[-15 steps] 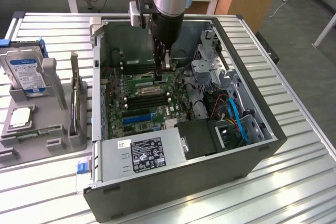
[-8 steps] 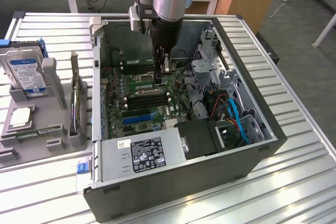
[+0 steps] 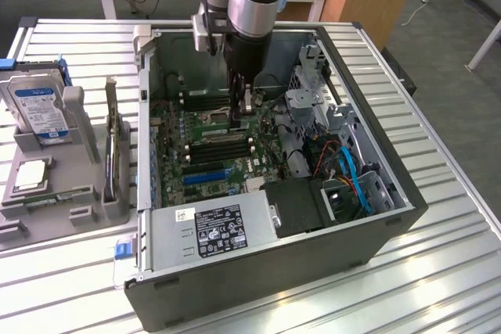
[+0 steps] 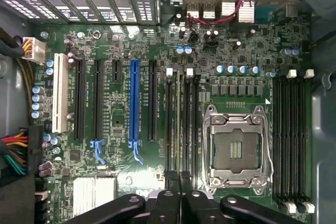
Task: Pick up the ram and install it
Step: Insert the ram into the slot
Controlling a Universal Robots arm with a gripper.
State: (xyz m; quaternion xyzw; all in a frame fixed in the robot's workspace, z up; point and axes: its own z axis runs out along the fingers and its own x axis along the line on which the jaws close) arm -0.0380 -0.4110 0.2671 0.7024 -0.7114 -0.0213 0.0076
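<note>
Case: open black metal computer tower (image 3: 376,224) on the ribbed counter (image 3: 438,271), arm at twelve o'clock.
Board: green motherboard (image 4: 121,51).
Claw: claw (image 4: 179,178) pinched together on the long thin green ram stick (image 4: 180,124), edge-on over the black memory slots (image 4: 169,124).
Tip: hold it upright, square to the slot, press evenly.

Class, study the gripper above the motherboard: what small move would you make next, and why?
Probably ease straight down: the gripper, shut on the ram, holds it edge-on, apparently lined up with the memory slots beside the empty processor socket.
</note>
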